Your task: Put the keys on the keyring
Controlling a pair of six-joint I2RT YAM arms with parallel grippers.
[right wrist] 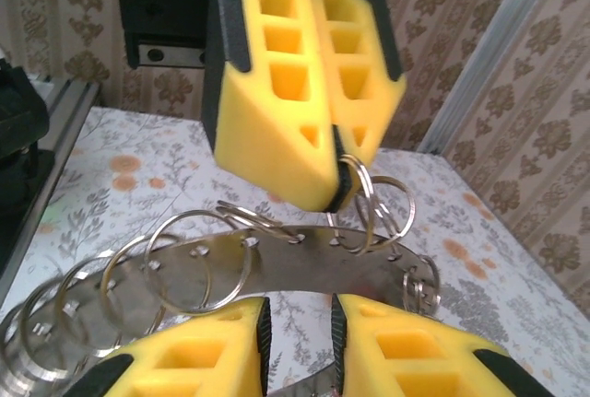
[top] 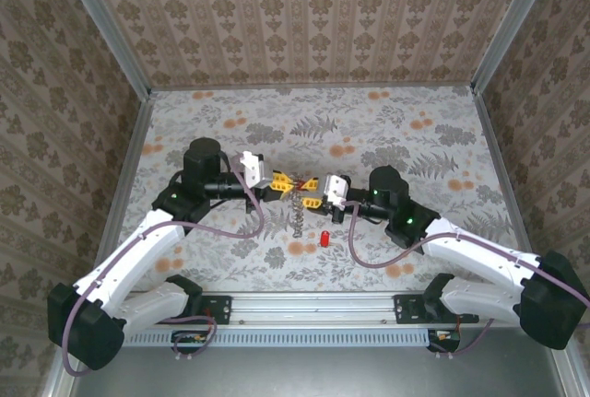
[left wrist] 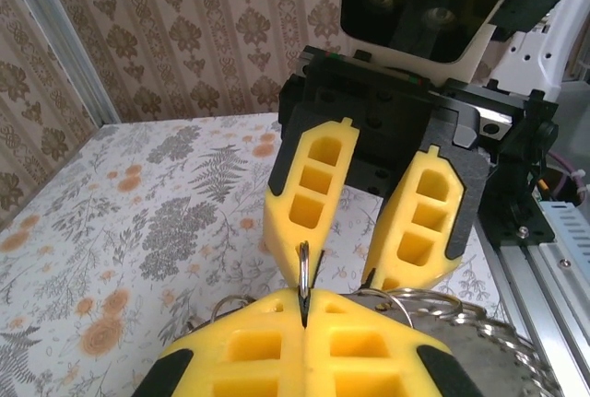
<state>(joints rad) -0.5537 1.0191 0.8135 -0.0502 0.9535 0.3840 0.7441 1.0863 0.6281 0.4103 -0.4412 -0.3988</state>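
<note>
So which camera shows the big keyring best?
The right wrist view: the keyring spreads across it, small loops clear. The left wrist view catches its edge; from the top it is tiny.

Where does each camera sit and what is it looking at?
Top camera: above and behind the arms, looking down at the flowery table; left arm, right arm, left pincer and right pincer show.
Left wrist camera: on the left arm, looking along its shut pincer at the open right pincer facing it.
Right wrist camera: on the right arm, looking past its own yellow fingers at the left pincer facing it.
Shared: both wrist views show the big silvery metal keyring, one wire loop clamped in the left pincer.
</note>
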